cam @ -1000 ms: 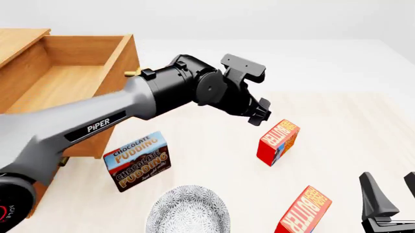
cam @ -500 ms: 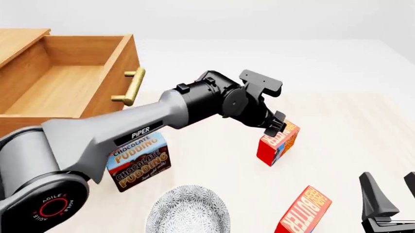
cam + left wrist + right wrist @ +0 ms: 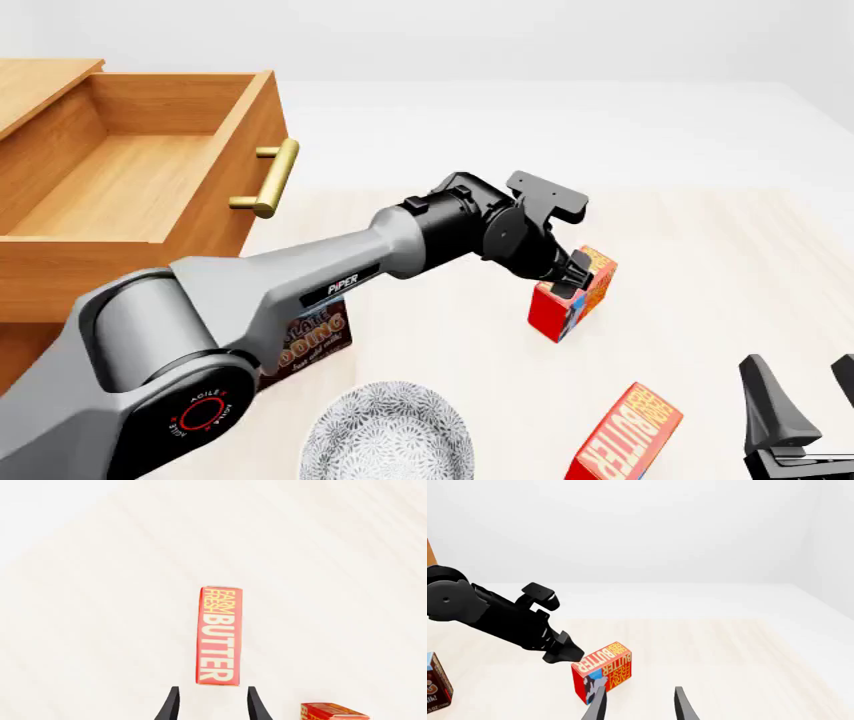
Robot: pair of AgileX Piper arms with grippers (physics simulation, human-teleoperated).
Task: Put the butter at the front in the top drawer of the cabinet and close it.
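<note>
Two red-and-orange butter boxes stand on the table. The butter nearer the front edge (image 3: 625,436) (image 3: 330,712) stands untouched, just left of my open right gripper (image 3: 801,415) (image 3: 639,706). The farther butter box (image 3: 571,298) (image 3: 219,635) (image 3: 602,676) has my left gripper (image 3: 574,272) (image 3: 212,705) (image 3: 560,652) right above it, open, with a finger on either side of the box's top and not closed on it. The top drawer (image 3: 134,170) of the cabinet (image 3: 34,90) is pulled out and holds nothing; its brass handle (image 3: 267,180) faces the boxes.
A chocolate pudding box (image 3: 318,338) (image 3: 437,685) stands below the drawer, partly hidden behind my left arm. A patterned grey plate (image 3: 390,436) lies at the front edge, left of the nearer butter.
My left arm has swung right and down, away from the drawer, bringing its gripper over the farther butter box. The right gripper and both boxes have stayed put.
</note>
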